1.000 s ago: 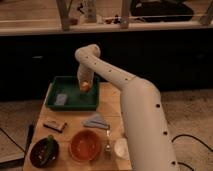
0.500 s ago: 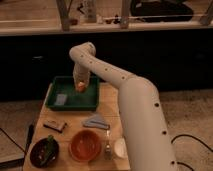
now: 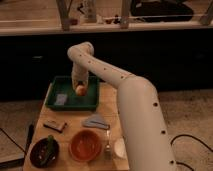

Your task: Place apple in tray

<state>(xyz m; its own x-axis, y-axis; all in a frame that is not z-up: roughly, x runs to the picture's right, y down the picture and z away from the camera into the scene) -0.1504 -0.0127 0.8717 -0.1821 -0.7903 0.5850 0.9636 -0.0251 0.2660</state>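
- Reaching down over the far end of the worktop (image 3: 75,122), the robot's white arm (image 3: 132,95) bends at its elbow and drops its gripper (image 3: 80,85) into the space above the tray (image 3: 51,95).
- The apple (image 3: 80,90) sits right at the tip of the gripper, over the right half of the tray and inside its rim.
- The gripper is open and is not clamping the apple, but I cannot tell whether the apple touches the tray floor.
- The tray is dark green and rectangular, and it lies at the back of the worktop with a small pale patch (image 3: 61,98) in its left half, apart from the apple.
- Nearer the camera stand an orange bowl (image 3: 85,145) and, to its left, a dark bowl (image 3: 44,151).
- A small dark block (image 3: 55,125) and a grey folded piece (image 3: 95,121) lie between the bowls and the tray.
- A white cup (image 3: 120,147) stands at the right front edge, beside the arm.
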